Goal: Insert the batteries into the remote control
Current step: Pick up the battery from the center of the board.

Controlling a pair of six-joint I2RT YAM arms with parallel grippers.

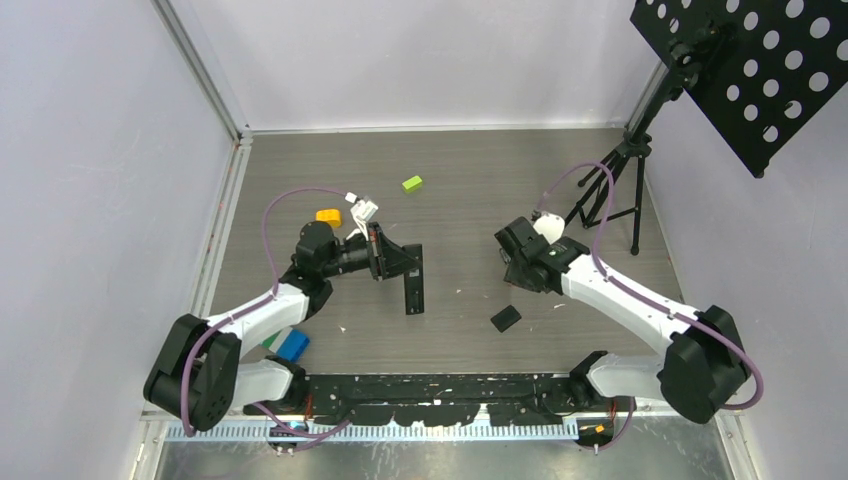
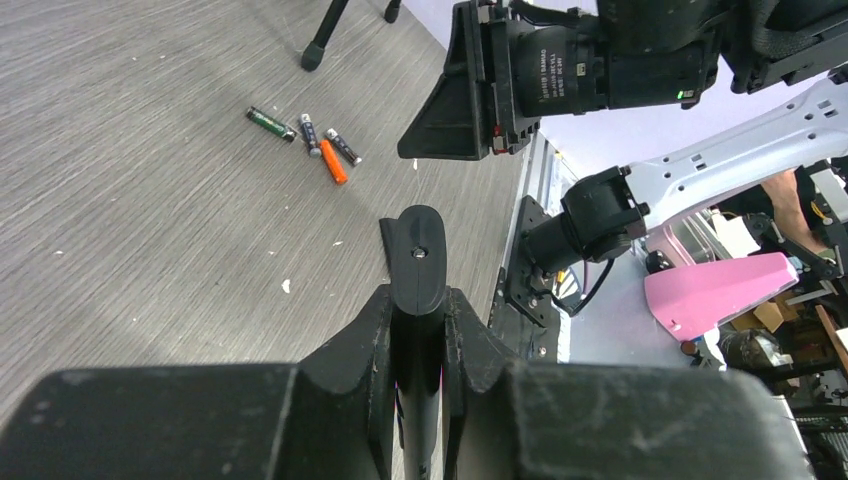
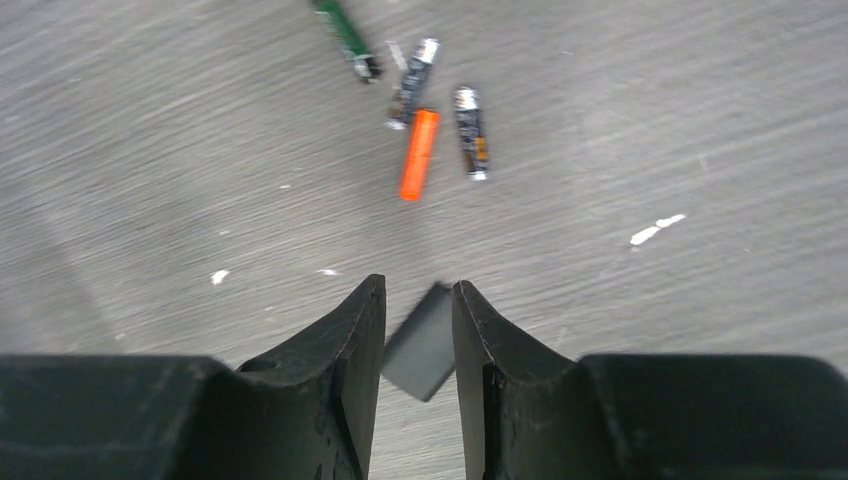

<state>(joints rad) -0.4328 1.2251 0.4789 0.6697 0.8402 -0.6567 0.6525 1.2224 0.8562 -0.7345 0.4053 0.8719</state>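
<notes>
Left tool [image 2: 420, 305] clamps remote control [image 2: 417, 245]; right tool [image 3: 417, 290] seemingly part-open.

Beyond my hands I see a green block [image 1: 412, 183], an orange block [image 1: 328, 215] and a black tripod [image 1: 633, 150] on the grey table [image 1: 480, 165].

I am holding the black remote [image 2: 417, 260]; four little batteries [image 3: 419, 153], one orange, are lying together right of it.
</notes>
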